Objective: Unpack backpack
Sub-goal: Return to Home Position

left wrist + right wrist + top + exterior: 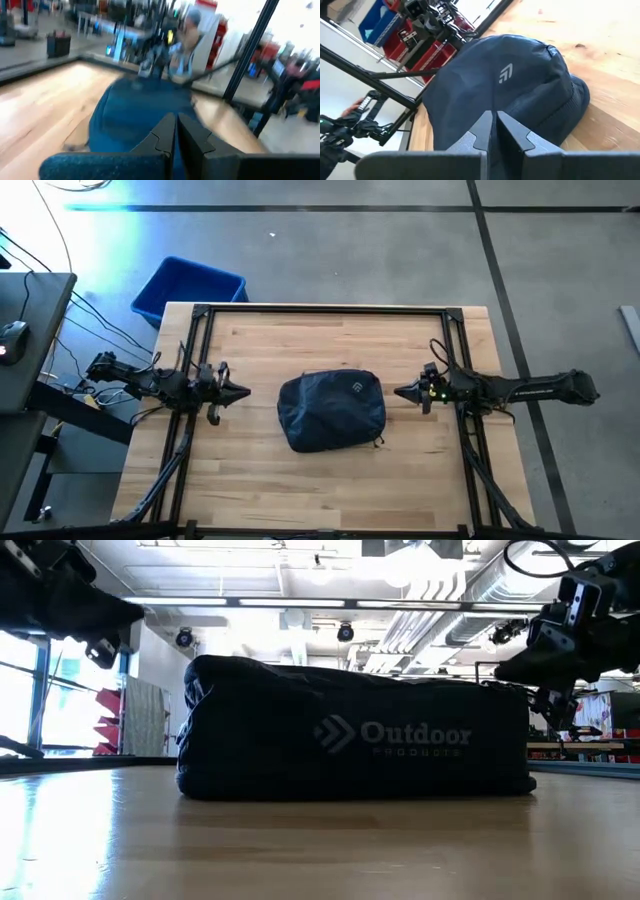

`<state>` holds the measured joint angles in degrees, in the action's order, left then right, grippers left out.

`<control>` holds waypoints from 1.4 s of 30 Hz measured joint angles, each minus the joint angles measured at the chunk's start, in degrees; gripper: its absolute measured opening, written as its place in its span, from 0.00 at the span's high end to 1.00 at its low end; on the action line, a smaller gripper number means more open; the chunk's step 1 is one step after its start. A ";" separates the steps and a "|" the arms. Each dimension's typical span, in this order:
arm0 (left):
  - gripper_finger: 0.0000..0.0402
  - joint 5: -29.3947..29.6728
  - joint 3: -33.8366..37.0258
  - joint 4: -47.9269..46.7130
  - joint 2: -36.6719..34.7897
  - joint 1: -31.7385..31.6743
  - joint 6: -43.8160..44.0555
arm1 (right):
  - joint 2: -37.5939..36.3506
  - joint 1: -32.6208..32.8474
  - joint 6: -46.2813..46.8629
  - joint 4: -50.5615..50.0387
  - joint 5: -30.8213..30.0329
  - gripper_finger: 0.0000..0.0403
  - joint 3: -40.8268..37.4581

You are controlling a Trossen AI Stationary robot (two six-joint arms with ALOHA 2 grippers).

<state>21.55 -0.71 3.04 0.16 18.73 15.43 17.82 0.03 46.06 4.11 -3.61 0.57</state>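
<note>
Fingers (480, 135) stood pressed together on left gripper (243, 391) and right gripper (400, 392), flanking the floppy navy backpack (332, 410) on the wood-plank table (330, 490), rigid blue bin (188, 288) beyond.

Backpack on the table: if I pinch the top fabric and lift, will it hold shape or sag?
Probably sags: the backpack lies slumped and wrinkled, so it looks floppy. It sits low and flat on the table, so it likely won't roll or tip.

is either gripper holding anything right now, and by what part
Nothing is held. The left gripper and right gripper are shut and empty, apart from the dark navy soft fabric backpack between them.
</note>
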 joint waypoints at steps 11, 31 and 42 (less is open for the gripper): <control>1.00 0.18 0.02 0.96 0.02 0.01 -0.07 | -17.55 0.00 0.00 0.89 0.62 0.98 -0.03; 1.00 -0.15 0.00 0.31 0.56 0.03 -0.08 | -16.63 0.72 -53.52 -1.32 -8.42 0.98 -0.01; 1.00 1.04 -0.02 0.27 0.57 0.03 -9.09 | -16.64 0.72 -62.02 -1.38 -8.30 0.98 0.01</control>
<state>22.59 -0.73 3.31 0.73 18.76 6.33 1.19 0.75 -15.96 2.73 -11.91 0.58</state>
